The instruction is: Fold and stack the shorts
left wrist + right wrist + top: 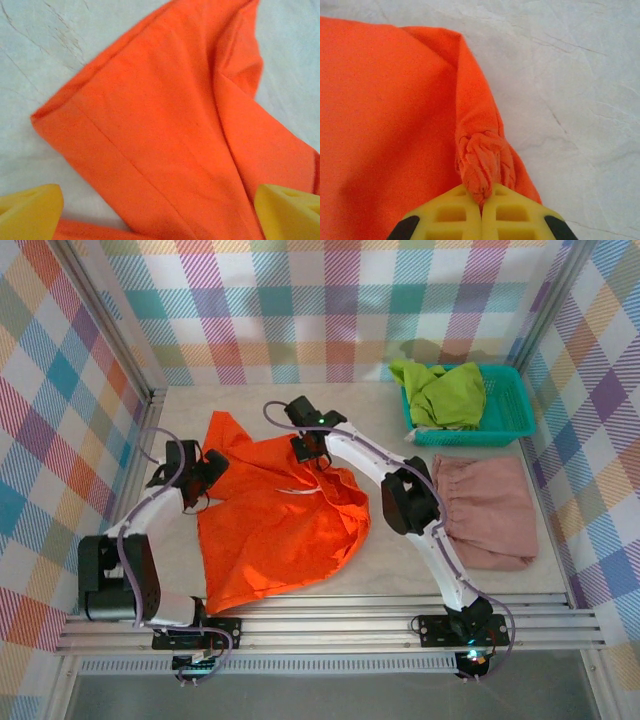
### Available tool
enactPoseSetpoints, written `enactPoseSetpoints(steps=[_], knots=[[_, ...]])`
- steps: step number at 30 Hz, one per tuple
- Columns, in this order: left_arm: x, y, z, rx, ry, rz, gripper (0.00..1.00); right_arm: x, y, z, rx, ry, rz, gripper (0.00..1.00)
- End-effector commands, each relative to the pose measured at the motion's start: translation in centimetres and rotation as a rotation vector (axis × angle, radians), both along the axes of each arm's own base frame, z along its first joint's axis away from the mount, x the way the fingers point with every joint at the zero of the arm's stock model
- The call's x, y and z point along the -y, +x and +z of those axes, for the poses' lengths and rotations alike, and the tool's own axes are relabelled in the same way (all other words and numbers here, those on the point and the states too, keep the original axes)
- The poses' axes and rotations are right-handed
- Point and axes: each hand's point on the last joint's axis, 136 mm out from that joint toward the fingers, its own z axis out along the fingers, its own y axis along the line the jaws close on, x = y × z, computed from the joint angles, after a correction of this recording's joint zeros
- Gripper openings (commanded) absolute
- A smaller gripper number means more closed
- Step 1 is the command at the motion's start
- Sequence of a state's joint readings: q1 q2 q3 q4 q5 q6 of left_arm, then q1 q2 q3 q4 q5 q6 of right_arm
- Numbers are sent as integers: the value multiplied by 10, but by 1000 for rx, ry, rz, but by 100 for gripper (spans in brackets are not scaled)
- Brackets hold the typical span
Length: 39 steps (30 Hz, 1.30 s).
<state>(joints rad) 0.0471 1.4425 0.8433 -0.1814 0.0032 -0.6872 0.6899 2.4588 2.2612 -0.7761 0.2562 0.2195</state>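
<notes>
Right pincer is pressed together, clamped on a bunched knot of the orange shorts, and the pinched end vanishes between its yellow fingers. From above, the right arm covers that grip and crosses the cloth. Left pincer stands wide apart, tips in view at the frame's bottom, an orange hem spread on the desk ahead of it. Whether it touches the cloth, I can't tell. Right of the right pincer lie the pink shorts, their near edge behind the elbow. Beyond them the green shorts are heaped in the teal basket.
</notes>
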Motion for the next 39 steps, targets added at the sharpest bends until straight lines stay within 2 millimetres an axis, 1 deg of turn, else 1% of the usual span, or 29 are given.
enactPoseSetpoints(steps=[1, 3, 4, 6, 7, 10, 14, 17, 19, 21, 23, 24, 28, 31, 32, 33, 34, 35, 36, 37, 38, 39], knots=[[-8, 14, -8, -32, -16, -2, 93, 29, 21, 53, 41, 132, -83, 0], [-11, 21, -20, -57, -30, 1, 88, 44, 28, 67, 54, 198, -106, 0], [-12, 23, -23, -67, -30, 1, 86, 52, 31, 72, 62, 218, -121, 0], [-13, 29, -30, -82, -29, -3, 79, 67, 36, 78, 72, 256, -148, 0], [-13, 31, -32, -90, -29, -5, 77, 74, 38, 78, 68, 269, -160, 0], [-16, 33, -43, -124, -16, 6, 75, 86, 42, 74, 46, 285, -181, 0], [-17, 40, -57, -154, -13, 1, 74, 92, 45, 65, 33, 273, -186, 0], [-14, 47, -67, -183, -26, -20, 71, 100, 48, 60, 26, 258, -204, 0], [-16, 46, -73, -203, -19, -18, 69, 105, 50, 57, 24, 249, -222, 0], [-18, 44, -78, -221, -5, -10, 68, 114, 53, 54, 27, 233, -248, 0], [-20, 46, -79, -227, 1, -8, 68, 123, 57, 49, 24, 218, -279, 0], [-19, 48, -79, -229, -1, -12, 68, 128, 59, 45, 17, 209, -299, 0], [-16, 63, -83, -235, -23, -31, 68, 150, 67, 28, -20, 183, -391, 5], [-13, 76, -81, -217, -43, -49, 71, 166, 75, 20, -25, 164, -453, 14], [-12, 81, -76, -196, -47, -53, 72, 169, 79, 21, -22, 164, -466, 20], [-11, 85, -68, -170, -48, -58, 74, 173, 84, 24, -20, 168, -477, 32], [-10, 88, -58, -144, -47, -65, 77, 174, 87, 29, -17, 170, -479, 46], [-9, 91, -44, -109, -46, -74, 80, 174, 90, 36, -11, 174, -471, 57], [-8, 92, -29, -77, -44, -80, 84, 172, 91, 45, -4, 176, -455, 63], [-7, 91, -16, -50, -45, -86, 87, 171, 90, 51, 0, 182, -445, 67], [-5, 89, 1, -14, -46, -93, 90, 165, 89, 64, 2, 211, -424, 73], [-3, 85, 16, 20, -52, -103, 93, 159, 84, 73, -5, 242, -405, 77]])
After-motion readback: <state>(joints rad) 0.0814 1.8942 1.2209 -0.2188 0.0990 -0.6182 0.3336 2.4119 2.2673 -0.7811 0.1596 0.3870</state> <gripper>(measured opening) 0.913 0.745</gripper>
